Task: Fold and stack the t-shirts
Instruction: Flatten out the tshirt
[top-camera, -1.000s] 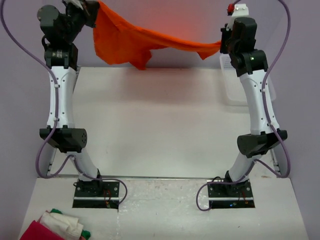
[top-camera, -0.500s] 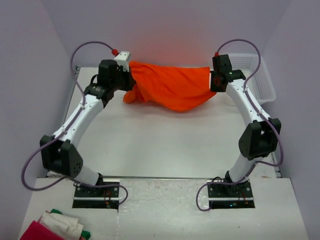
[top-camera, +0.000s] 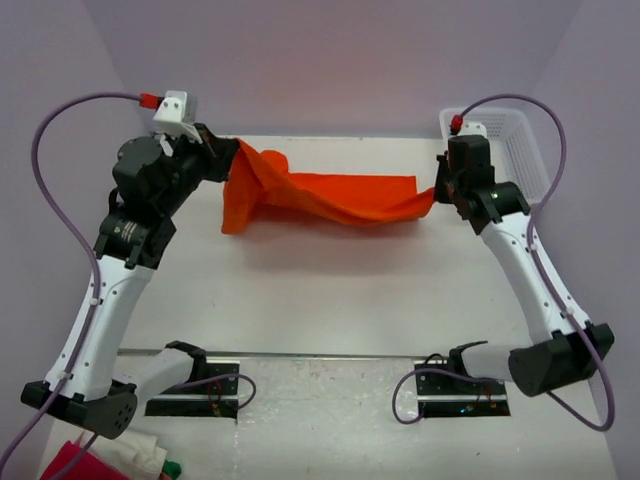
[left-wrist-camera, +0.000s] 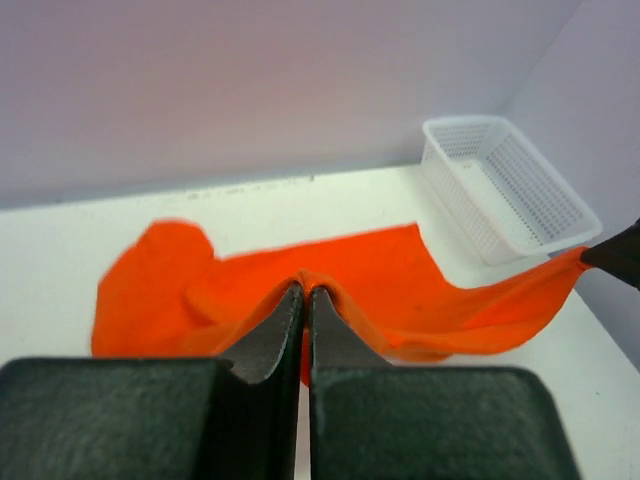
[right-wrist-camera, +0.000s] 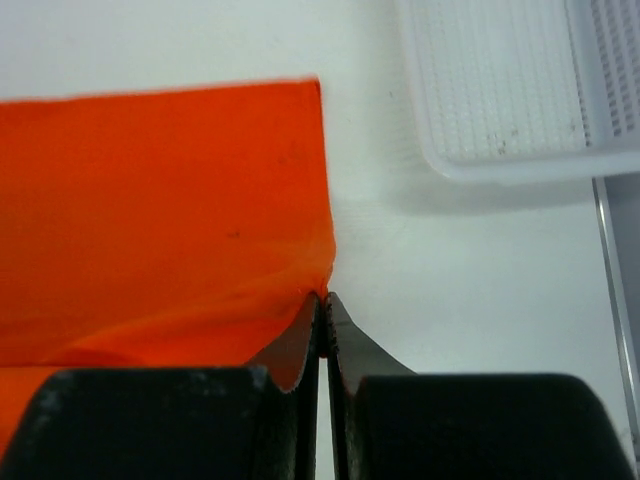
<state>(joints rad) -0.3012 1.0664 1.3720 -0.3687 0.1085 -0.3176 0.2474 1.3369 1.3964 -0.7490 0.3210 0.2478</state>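
Currently stretched between both arms: one t-shirt (top-camera: 330, 195), bright orange, plain, thin, no print. Spans the far half of the desk (top-camera: 330, 300) from left to right, sagging in the middle, with the rear portion apparently resting on the surface. Bunched into a loose hanging lobe at the left end; drawn to a narrow point at the right end. Left jaws clenched on a pinched ridge of the fabric. Right jaws clenched on a cloth edge near one corner, near the white basket (top-camera: 515, 150).

bright even light, soft shadows, perhaps slightly blurry.
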